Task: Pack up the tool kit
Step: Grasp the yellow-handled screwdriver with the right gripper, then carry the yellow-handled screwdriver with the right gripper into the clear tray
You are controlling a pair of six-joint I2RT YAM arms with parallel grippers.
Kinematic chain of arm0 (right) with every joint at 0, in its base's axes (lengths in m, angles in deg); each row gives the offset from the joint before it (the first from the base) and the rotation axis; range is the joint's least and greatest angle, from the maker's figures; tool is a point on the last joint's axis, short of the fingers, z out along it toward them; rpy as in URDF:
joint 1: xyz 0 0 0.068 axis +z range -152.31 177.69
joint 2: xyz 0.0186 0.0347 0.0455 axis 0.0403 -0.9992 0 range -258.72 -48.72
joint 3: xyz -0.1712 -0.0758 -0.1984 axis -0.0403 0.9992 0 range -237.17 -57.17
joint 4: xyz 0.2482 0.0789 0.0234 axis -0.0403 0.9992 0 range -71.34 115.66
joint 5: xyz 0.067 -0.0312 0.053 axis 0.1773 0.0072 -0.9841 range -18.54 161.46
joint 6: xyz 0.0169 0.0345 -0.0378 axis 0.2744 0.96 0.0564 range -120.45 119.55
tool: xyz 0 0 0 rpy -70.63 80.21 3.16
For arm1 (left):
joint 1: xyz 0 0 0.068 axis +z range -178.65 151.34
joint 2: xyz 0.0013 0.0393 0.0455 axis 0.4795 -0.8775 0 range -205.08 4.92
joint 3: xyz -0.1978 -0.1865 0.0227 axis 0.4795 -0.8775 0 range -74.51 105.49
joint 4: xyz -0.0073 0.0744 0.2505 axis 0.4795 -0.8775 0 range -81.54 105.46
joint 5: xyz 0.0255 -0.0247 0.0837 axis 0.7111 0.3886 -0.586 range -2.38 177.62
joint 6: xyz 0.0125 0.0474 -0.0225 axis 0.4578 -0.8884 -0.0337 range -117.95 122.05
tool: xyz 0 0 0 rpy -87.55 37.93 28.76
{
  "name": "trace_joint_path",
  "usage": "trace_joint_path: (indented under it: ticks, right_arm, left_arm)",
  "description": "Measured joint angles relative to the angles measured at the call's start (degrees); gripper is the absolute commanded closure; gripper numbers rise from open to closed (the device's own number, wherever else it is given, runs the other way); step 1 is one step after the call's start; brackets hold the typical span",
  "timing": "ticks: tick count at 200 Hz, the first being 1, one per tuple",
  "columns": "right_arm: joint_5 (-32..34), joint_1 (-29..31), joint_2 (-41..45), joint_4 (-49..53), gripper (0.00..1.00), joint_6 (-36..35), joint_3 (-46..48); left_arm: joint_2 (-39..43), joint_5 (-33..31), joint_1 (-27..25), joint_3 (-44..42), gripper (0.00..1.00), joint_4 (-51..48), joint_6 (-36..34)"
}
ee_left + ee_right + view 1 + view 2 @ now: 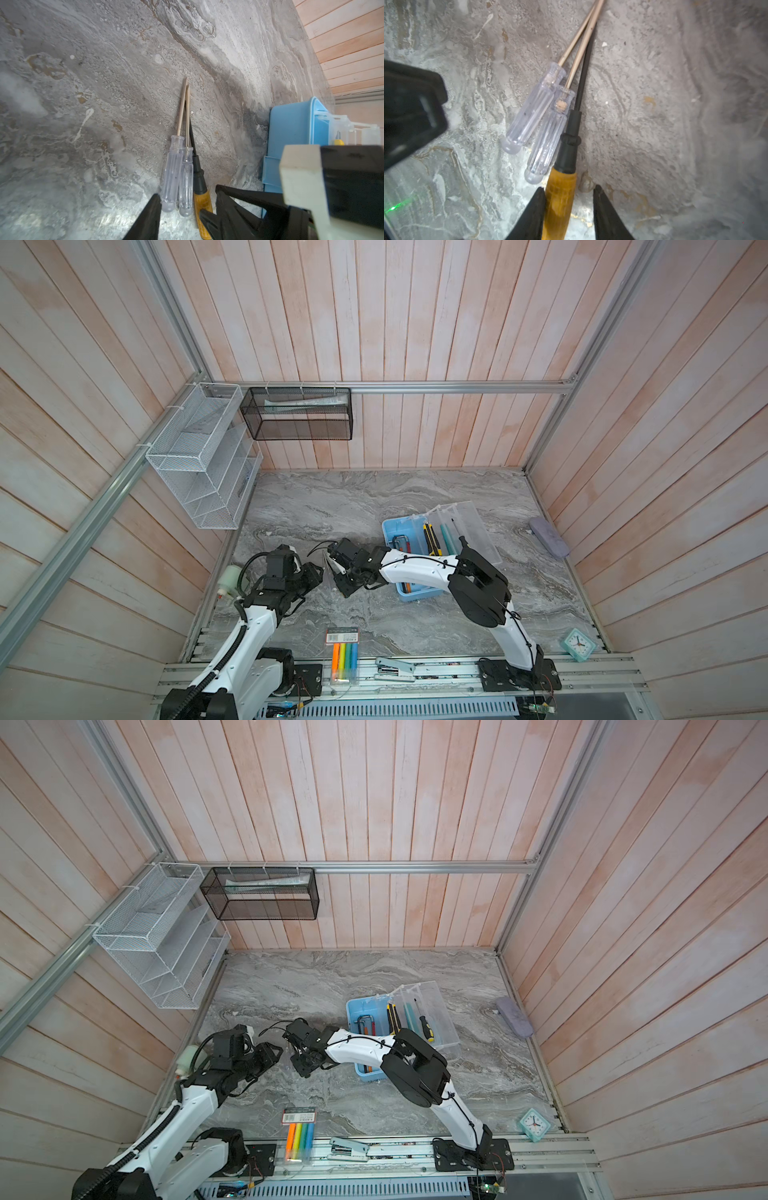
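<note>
Tool kit (387,531) stands open right of centre on the worktop (332,506). The right arm bends over its near end and reaches left, the right gripper (569,187) low with jaws open astride a yellow-handled screwdriver (560,199), not clamped. Facing it, the left gripper (319,572) hovers beside two clear-handled screwdrivers (533,112), its jaws part open and empty.
</note>
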Motion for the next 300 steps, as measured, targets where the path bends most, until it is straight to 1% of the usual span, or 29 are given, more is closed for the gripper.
trace_joint_path:
  ticks: [50, 70, 97, 111, 153, 183, 225, 259, 279, 300]
  right_arm:
    - [-0.42, 0.26, -1.16, -0.04, 0.70, 0.17, -0.33]
    - [-0.17, 0.26, -1.44, 0.37, 0.75, 0.15, -0.81]
    - [0.44, 0.28, -1.57, 0.79, 0.93, 0.52, -1.27]
    - [0.59, 0.28, -1.60, 0.81, 1.00, 0.35, -1.29]
    - [0.81, 0.26, -1.46, 0.76, 1.00, 0.33, -1.18]
    - [3.32, -0.26, 0.28, 1.62, 1.00, 0.31, 0.79]
    - [6.40, -2.47, 8.17, 3.76, 1.00, 0.26, 5.60]
    - [10.86, -4.72, 18.40, 5.51, 1.00, 0.09, 9.40]
    - [14.97, -7.80, 25.70, 7.87, 1.00, -0.15, 12.13]
    - [19.08, -13.75, 33.97, 10.05, 1.00, -1.03, 16.26]
  left_arm:
    - [0.00, 0.02, 0.13, -0.13, 0.53, 0.09, -0.20]
    - [0.00, 0.00, 0.28, -0.22, 0.53, 0.13, -0.17]
    - [-0.02, 0.02, 0.28, -0.90, 0.53, 0.55, -0.15]
    - [-0.31, 0.02, 0.28, -1.16, 0.53, 0.79, -0.15]
    - [-1.79, 0.00, 0.28, -1.20, 0.53, 2.03, -0.13]
    - [-3.04, -0.02, 0.31, -1.20, 0.54, 2.75, -0.13]
    - [-4.48, -0.20, 0.31, -1.09, 0.53, 2.95, -0.15]
    - [-6.16, -0.46, 0.31, 0.04, 0.53, 2.89, -0.44]
    - [-6.67, -0.70, 0.28, 1.05, 0.53, 2.91, -0.87]
    - [-6.84, -1.25, 0.28, 1.81, 0.53, 2.93, -1.27]
